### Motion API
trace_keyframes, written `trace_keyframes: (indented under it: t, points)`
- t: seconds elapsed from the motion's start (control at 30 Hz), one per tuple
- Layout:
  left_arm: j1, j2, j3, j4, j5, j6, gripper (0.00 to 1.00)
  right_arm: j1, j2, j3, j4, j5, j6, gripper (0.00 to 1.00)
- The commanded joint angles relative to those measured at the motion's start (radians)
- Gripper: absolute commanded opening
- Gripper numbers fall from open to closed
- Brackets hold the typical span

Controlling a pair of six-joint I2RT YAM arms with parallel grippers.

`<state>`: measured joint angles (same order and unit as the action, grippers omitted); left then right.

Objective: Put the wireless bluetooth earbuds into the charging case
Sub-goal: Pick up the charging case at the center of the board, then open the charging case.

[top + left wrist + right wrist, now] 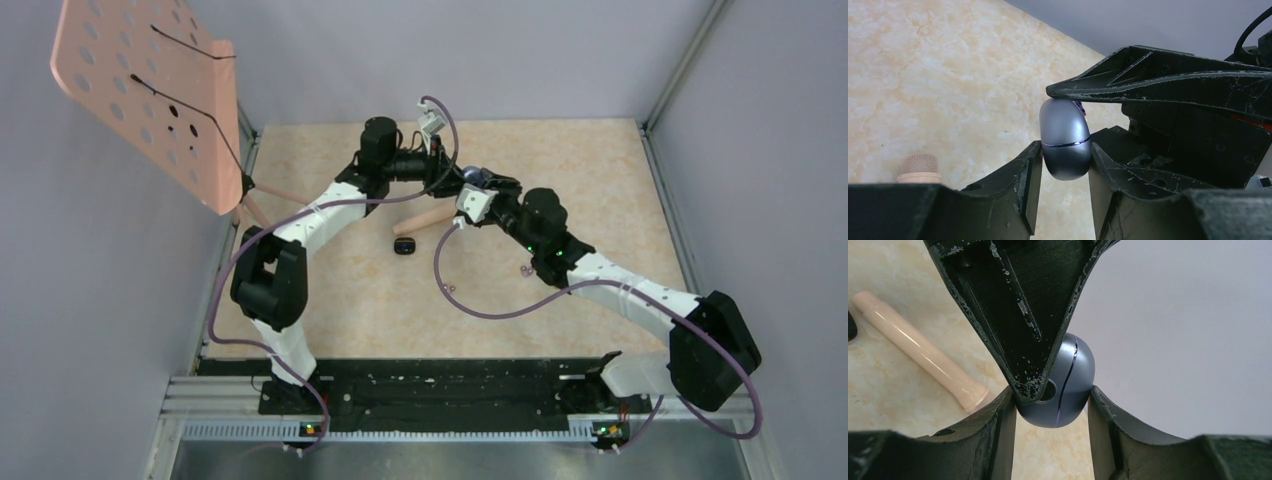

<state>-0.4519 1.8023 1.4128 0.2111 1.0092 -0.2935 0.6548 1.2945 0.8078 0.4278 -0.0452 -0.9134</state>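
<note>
A grey-blue oval charging case (472,177), its seam closed, hangs above the table's far middle, held between both grippers. My left gripper (456,176) is shut on it; in the left wrist view the case (1066,145) sits between my fingers (1066,152), with a right finger (1158,85) pressing on its top. My right gripper (484,187) is shut on it too; in the right wrist view the case (1068,385) fills the jaws (1052,396) behind a left finger (1018,315). Tiny pinkish earbuds (523,270) lie on the table. A small black curved piece (404,246) lies below the grippers.
A cream microphone-like stick (430,216) lies on the beige tabletop (330,300) under the grippers; its handle (918,350) and mesh head (919,167) show in the wrist views. A pink perforated board (150,95) leans at the far left. Purple cables (500,312) loop over the table.
</note>
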Motion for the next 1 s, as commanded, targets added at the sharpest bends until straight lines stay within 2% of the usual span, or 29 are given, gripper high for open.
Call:
trace_keyframes:
  t: [0.0,0.1,0.17,0.2,0.27,0.33,0.43,0.57,0.73,0.97]
  points:
    - [-0.004,0.007,0.042,0.051,0.029,-0.007,0.40,0.018,-0.001,0.054,0.047,-0.007,0.014,0.00]
    - [-0.003,0.005,0.038,0.064,0.039,-0.007,0.32,0.017,-0.003,0.051,0.034,-0.025,0.010,0.01]
    - [-0.004,0.005,0.035,0.075,0.047,-0.007,0.21,0.017,-0.003,0.059,0.007,-0.041,0.011,0.08]
    - [-0.003,0.005,0.031,0.085,0.054,-0.008,0.13,0.017,-0.004,0.069,-0.021,-0.048,0.015,0.16]
    - [0.003,0.003,0.022,0.123,0.073,-0.012,0.01,0.017,-0.004,0.124,-0.125,-0.049,0.082,0.38]
    - [0.016,0.001,0.003,0.210,0.102,-0.035,0.00,-0.002,-0.005,0.226,-0.306,-0.060,0.195,0.50]
    - [0.041,0.003,-0.033,0.369,0.140,-0.114,0.00,-0.065,-0.015,0.390,-0.621,-0.166,0.391,0.69]
    - [0.064,0.024,-0.043,0.502,0.197,-0.196,0.00,-0.147,0.000,0.565,-0.999,-0.353,0.528,0.85]
    - [0.066,0.034,-0.084,0.709,0.240,-0.311,0.00,-0.249,0.051,0.710,-1.187,-0.585,0.543,0.88]
    - [0.063,0.022,-0.120,0.790,0.282,-0.300,0.00,-0.270,0.230,0.878,-1.163,-0.758,0.626,0.87]
